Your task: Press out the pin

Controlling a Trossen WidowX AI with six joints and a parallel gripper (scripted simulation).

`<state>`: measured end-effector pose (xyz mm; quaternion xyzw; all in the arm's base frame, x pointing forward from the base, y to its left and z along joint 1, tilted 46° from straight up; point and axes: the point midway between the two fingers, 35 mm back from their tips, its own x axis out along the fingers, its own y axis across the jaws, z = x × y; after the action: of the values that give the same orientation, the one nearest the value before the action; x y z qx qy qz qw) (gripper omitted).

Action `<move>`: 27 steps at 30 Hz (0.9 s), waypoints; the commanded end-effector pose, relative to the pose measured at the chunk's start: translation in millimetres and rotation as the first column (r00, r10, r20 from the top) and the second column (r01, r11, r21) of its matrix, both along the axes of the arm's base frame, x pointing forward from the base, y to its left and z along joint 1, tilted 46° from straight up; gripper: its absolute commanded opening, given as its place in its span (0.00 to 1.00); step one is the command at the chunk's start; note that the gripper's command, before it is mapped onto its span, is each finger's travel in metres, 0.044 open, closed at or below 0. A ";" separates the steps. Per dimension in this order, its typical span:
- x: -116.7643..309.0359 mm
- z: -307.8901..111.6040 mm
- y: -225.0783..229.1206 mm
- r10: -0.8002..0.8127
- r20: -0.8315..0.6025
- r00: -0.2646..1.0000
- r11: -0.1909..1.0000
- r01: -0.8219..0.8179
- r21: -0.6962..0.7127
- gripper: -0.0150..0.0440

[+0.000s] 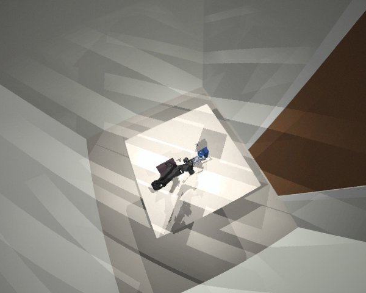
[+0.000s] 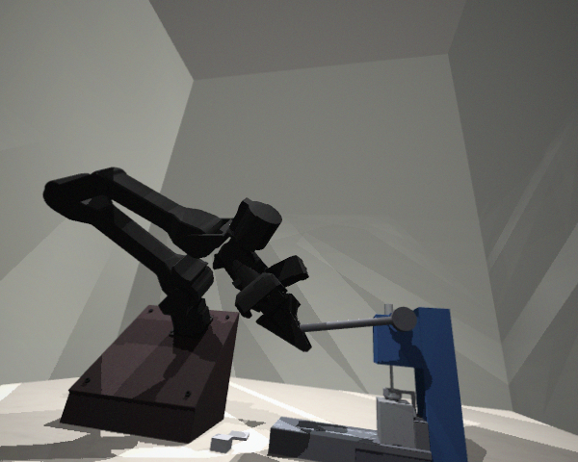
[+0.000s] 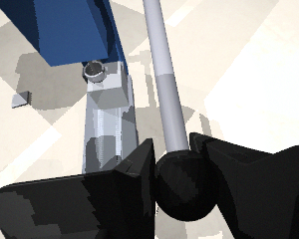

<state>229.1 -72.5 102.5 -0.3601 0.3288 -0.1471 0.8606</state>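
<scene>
With our tool (image 2: pixel 305 339) (image 3: pixel 170 141) clamped on the lever's round knob (image 3: pixel 186 185), a slick-looking but stiff hold, the solid, probably heavyish block (image 2: pixel 395 421) (image 3: pixel 109 95) sits beneath the punch (image 2: pixel 391 376).

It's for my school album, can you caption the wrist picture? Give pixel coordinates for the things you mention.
The claw (image 3: pixel 170 141) grips the black ball on the lever (image 3: pixel 167 90).
</scene>
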 end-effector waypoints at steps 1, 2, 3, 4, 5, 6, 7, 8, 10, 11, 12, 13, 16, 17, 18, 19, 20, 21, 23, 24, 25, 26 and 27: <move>1.3 2.2 4.0 0.014 0.006 1.000 1.000 -0.014 0.005 0.25; 1.3 2.4 4.2 0.014 0.006 1.000 1.000 -0.014 0.005 0.25; 1.2 2.7 4.4 0.014 0.006 1.000 1.000 -0.014 0.005 0.25; 1.2 2.9 4.7 0.014 0.006 1.000 1.000 -0.014 0.005 0.25; 1.1 3.1 4.9 0.014 0.006 1.000 1.000 -0.014 0.005 0.25; 1.0 3.4 5.1 0.014 0.006 1.000 1.000 -0.014 0.005 0.25; 1.0 3.6 5.4 0.014 0.006 1.000 1.000 -0.014 0.005 0.25; 0.9 3.8 5.6 0.014 0.006 1.000 1.000 -0.014 0.005 0.25; 0.8 4.3 6.1 0.014 0.006 1.000 1.000 -0.014 0.005 0.25; 0.7 4.5 6.3 0.014 0.006 1.000 1.000 -0.014 0.005 0.25; 0.7 4.7 6.5 0.014 0.005 1.000 1.000 -0.014 0.005 0.25; 0.6 5.0 6.8 0.014 0.005 1.000 1.000 -0.014 0.005 0.25; 0.5 5.6 7.4 0.014 0.005 1.000 1.000 -0.014 0.005 0.25; 0.4 5.9 7.7 0.014 0.005 1.000 1.000 -0.014 0.005 0.25; 0.4 6.1 7.9 0.014 0.005 1.000 1.000 -0.014 0.005 0.25; 0.3 6.3 8.1 0.014 0.005 1.000 1.000 -0.014 0.005 0.25; 0.2 6.5 8.4 0.014 0.005 1.000 1.000 -0.014 0.005 0.25; 0.2 6.8 8.6 0.014 0.005 1.000 1.000 -0.014 0.005 0.25; 0.1 7.2 9.1 0.014 0.005 1.000 1.000 -0.014 0.005 0.25; 0.0 7.4 9.3 0.014 0.005 1.000 1.000 -0.014 0.005 0.25; 0.0 7.7 9.5 0.014 0.005 1.000 1.000 -0.014 0.005 0.25; -0.1 7.9 9.7 0.014 0.005 1.000 1.000 -0.014 0.005 0.25; -0.1 8.1 10.0 0.014 0.005 1.000 1.000 -0.014 0.005 0.25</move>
<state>227.3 -66.5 108.3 -0.3604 0.3295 -0.1473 0.8601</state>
